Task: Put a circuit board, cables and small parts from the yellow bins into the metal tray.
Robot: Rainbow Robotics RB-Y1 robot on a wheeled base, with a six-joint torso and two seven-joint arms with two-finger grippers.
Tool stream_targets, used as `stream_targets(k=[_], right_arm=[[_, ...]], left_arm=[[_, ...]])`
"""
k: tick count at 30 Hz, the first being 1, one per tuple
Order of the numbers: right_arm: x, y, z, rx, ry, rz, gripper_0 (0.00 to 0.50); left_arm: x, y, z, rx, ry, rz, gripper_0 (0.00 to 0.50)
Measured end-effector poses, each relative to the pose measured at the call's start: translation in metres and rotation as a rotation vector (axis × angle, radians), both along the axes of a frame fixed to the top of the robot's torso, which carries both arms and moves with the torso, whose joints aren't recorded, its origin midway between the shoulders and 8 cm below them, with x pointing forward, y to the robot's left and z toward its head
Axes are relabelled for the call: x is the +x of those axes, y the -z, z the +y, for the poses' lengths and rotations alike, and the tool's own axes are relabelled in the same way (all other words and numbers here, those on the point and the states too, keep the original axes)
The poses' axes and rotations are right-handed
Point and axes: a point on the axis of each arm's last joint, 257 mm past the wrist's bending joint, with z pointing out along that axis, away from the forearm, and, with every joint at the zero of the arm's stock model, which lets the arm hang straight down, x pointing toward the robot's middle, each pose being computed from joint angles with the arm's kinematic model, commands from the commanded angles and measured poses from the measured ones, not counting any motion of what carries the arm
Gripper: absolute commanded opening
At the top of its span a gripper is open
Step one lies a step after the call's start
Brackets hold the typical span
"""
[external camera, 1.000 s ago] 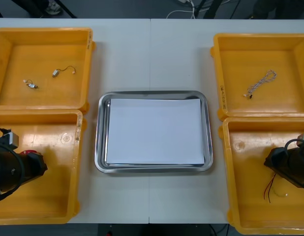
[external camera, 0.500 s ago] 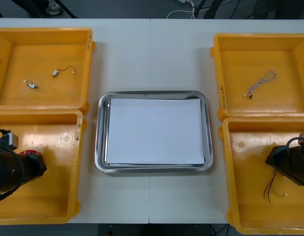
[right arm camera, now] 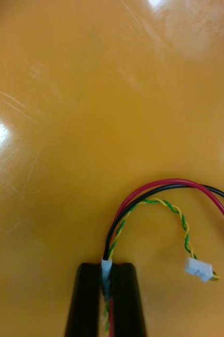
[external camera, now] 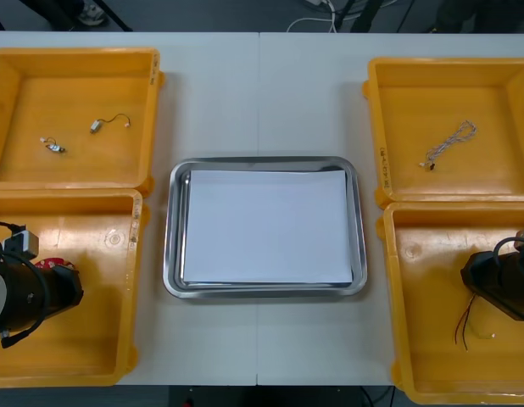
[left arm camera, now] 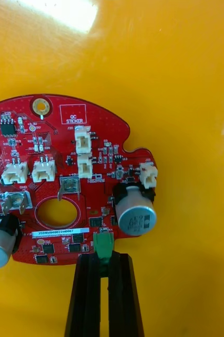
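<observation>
Both arms at the near bins, each loaded. The left hand [left arm camera: 102, 259] sits low in the near-left bin [external camera: 92, 339], its fingers clamped on the green connector at the rim of the round red circuit board [left arm camera: 54, 142]. The board lies flat on the bin floor and spreads away from the fingertips. The right hand [right arm camera: 108, 266] sits in the near-right bin [external camera: 432, 356], its fingers clamped on the taped end of a cable [right arm camera: 170, 182] of red, black and yellow-green strands. The cable arches away from the fingertips and curls back to one side, and its white plug rests on the bin floor.

The metal tray [external camera: 262, 162], white inside, lies at the middle of the desk [external camera: 262, 93], long axis running side to side. It lies inward of each hand – to the right of the left hand, to the left of the right hand – and a little toward the desk's far edge. Both hands look about equally near it. Between each hand and the tray stands the inner wall of that hand's bin, so each load probably has to be lifted over this wall before it travels inward.

Small metal parts [external camera: 55, 147] lie in the far-left bin [external camera: 75, 85], and a twisted cable [external camera: 448, 142] lies in the far-right bin [external camera: 415, 93]; neither is held.
</observation>
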Motion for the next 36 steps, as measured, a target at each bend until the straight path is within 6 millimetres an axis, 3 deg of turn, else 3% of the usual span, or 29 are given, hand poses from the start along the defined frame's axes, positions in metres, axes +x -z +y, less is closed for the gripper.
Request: stream_targets(k=[20, 26, 36], right_arm=[[0.003, -0.004, 0.006, 0.015, -0.013, 0.010, 0.000], [0.003, -0.012, 0.011, 0.030, -0.023, 0.035, 0.000], [0.007, -0.036, 0.008, 0.054, -0.053, 0.051, 0.000]], left_arm=[[-0.001, 0.000, 0.000, 0.001, 0.000, 0.003, 0.000], [-0.022, 0.004, 0.004, 0.008, -0.006, 0.091, 0.000], [-0.035, -0.020, 0.011, 0.014, -0.020, 0.140, 0.000]])
